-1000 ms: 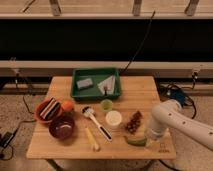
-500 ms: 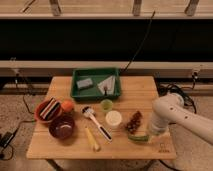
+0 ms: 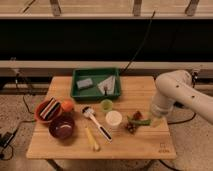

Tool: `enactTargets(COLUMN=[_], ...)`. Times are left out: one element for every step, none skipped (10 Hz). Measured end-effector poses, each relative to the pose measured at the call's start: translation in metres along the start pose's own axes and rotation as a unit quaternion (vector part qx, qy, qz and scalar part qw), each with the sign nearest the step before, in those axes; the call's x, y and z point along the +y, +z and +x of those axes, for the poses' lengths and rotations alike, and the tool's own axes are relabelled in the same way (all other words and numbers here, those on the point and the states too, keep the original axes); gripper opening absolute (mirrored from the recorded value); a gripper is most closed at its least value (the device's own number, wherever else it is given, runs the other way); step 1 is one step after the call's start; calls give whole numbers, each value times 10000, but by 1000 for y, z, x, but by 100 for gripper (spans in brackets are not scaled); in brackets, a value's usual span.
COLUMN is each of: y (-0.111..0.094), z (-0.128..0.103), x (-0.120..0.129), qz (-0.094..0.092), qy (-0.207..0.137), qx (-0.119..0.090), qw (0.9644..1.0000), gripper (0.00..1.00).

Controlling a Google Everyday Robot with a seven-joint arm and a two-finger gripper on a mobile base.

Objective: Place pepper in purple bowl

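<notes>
The pepper [image 3: 140, 121], slim and green, sticks out leftward from the tip of my gripper [image 3: 151, 120] at the table's right side. It hangs just over a dark red clump [image 3: 133, 122]. The gripper is shut on the pepper. The white arm [image 3: 172, 92] comes down to it from the right. The purple bowl [image 3: 62, 128], dark and glossy, stands at the table's front left, far left of the gripper, and looks empty.
An orange-red bowl [image 3: 46, 111] with a striped thing and an orange [image 3: 67, 105] sit behind the purple bowl. A green tray [image 3: 96, 84] is at the back. A small green cup [image 3: 106, 105], white cup [image 3: 114, 119], spatula [image 3: 96, 123] and yellow stick [image 3: 91, 139] lie between.
The arm has pulled up and back from the table's front right. The pepper has risen with the gripper, from near the front edge to beside the dark red clump.
</notes>
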Motion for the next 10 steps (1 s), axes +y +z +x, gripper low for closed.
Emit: enactTargets(y=[-21, -32, -33, -32, -32, -32, -32, -31, -29, -28], z=[-9, -22, -27, -22, -21, -22, -25, -23, -24, -30], x=[-7, -14, -14, -14, -12, -13, -14, -14, -15, -16], qz=[75, 151, 147, 155, 138, 143, 145, 130, 155, 179], qy=[-32, -82, -99, -73, -65, -70, -94, -88, -159, -263], qx=[-18, -90, -121, -90, -85, -86, -91, -86, -98, -114], qw=[10000, 9998, 9998, 9998, 9998, 9998, 9998, 9998, 9997, 9994], gripper=[0, 0, 0, 0, 0, 0, 0, 0, 0, 0])
